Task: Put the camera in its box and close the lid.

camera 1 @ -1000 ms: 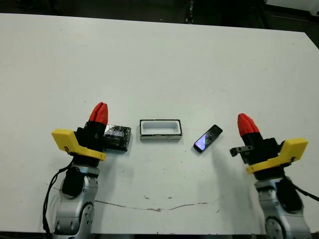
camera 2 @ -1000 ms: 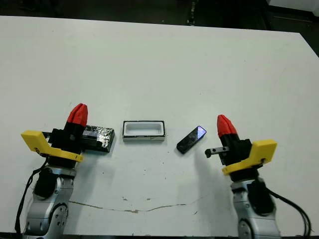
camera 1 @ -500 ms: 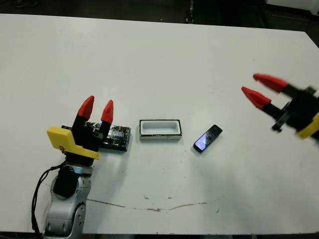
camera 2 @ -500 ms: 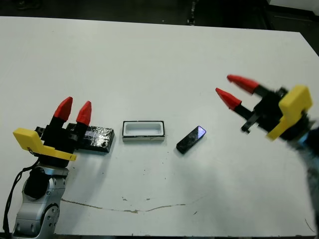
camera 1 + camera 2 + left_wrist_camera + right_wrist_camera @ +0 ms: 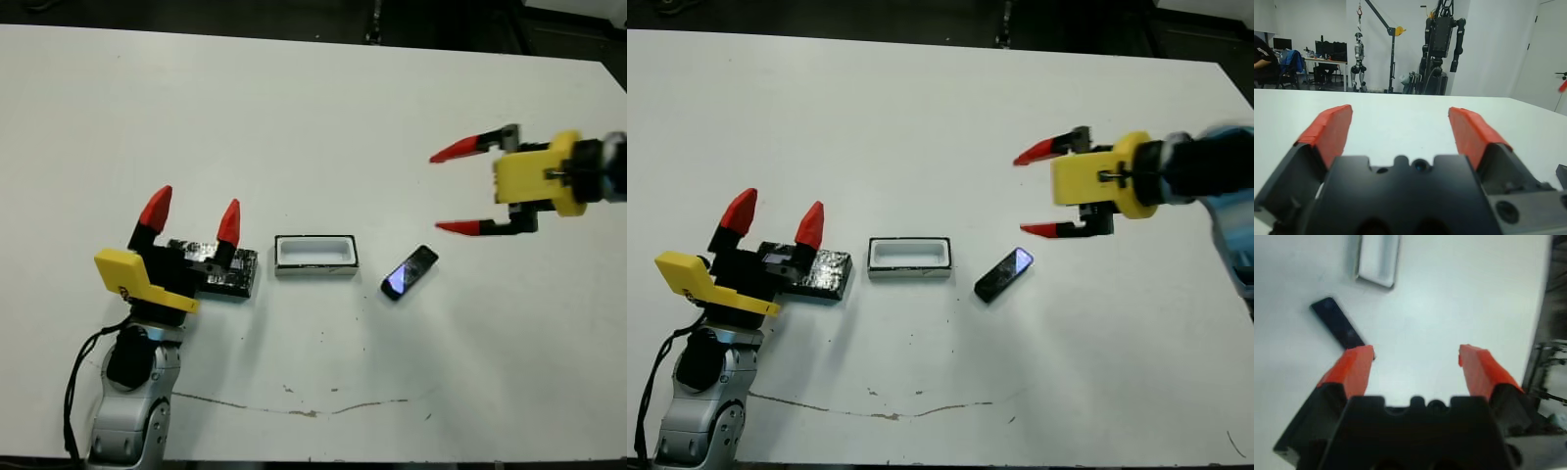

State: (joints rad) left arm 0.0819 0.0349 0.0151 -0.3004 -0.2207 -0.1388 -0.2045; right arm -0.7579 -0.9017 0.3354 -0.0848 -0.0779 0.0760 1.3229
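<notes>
The camera [image 5: 409, 271] is seen lying flat on the white table [image 5: 294, 117], glossy face up, set at a diagonal, just to the robot's right of the box [image 5: 315, 256] and not touching it. The box is found near table centre, open side up, white inner walls visible, nothing inside. The lid [image 5: 223, 269] is laid flat on the table to the robot's left of the box, close beside it w/ a small gap between; part of it is covered by the left gripper [image 5: 192, 217]. The left gripper is held over the lid's left portion w/ red fingertips spread wide apart, nothing grasped; whether the lid is touched can't be told. The right gripper [image 5: 455, 188] is raised above the table, beyond and to the right of the camera, fingers splayed wide and pointed toward the robot's left, nothing held. In the right wrist view the camera [image 5: 1339, 325] and box [image 5: 1377, 259] are both seen past the open fingers [image 5: 1354, 369], w/ the camera nearer. In the left wrist view, a room w/ equipment is visible beyond the table.
</notes>
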